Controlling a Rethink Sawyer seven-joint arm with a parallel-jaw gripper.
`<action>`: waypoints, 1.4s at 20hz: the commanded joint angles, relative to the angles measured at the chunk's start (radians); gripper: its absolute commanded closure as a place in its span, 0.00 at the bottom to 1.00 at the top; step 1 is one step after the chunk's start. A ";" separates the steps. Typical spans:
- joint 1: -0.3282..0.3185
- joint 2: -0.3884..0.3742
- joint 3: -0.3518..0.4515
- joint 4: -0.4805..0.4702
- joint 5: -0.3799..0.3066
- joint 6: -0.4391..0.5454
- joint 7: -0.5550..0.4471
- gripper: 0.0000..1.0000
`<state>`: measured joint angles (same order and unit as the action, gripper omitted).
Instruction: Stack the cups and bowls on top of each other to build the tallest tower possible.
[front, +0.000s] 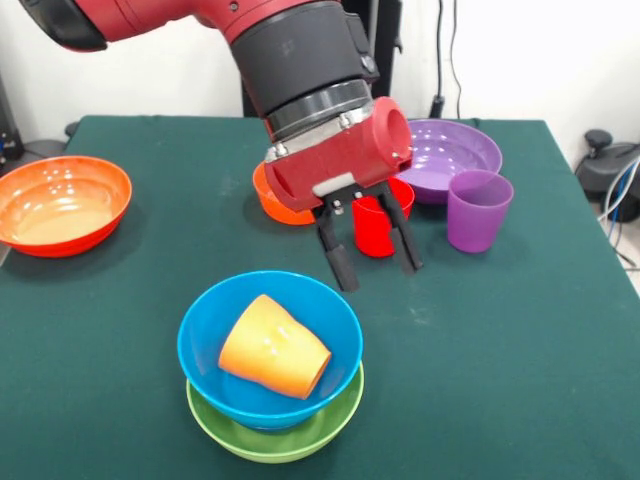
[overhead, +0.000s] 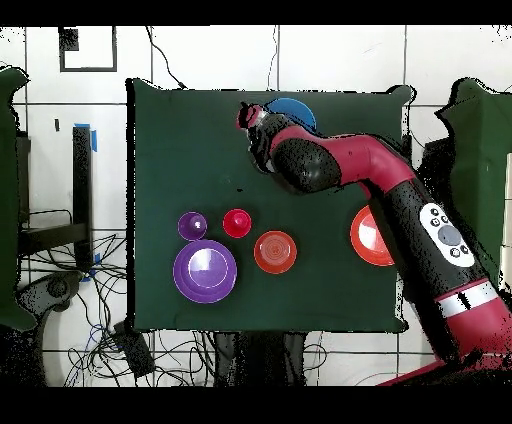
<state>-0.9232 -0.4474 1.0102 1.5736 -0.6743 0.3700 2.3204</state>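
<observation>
My gripper (front: 372, 258) is open and empty. It hangs above the table just behind and to the right of the tower. The tower is a light blue bowl (front: 205, 335) nested in a lime green bowl (front: 275, 440), with the orange cup (front: 272, 348) lying on its side inside the blue bowl. The red cup (front: 372, 228) stands upright right behind my fingers. The purple cup (front: 478, 208) stands to its right, in front of the wide purple bowl (front: 450, 150). A small orange bowl (front: 272, 203) sits behind my wrist. The dark blue bowl is hidden.
The wide orange-red bowl (front: 62, 203) sits alone at the left edge of the table. In the overhead view my arm (overhead: 330, 165) covers most of the tower, with only a blue rim (overhead: 295, 107) showing near the table's edge.
</observation>
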 joint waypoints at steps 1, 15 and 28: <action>-0.018 0.058 0.015 0.059 -0.079 0.040 -0.287 0.00; -0.061 0.070 0.053 0.087 -0.082 0.055 -0.294 0.00; -0.087 0.033 0.052 0.109 -0.080 0.097 -0.306 0.00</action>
<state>-1.0059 -0.4467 1.0814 1.6359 -0.6869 0.3700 2.3202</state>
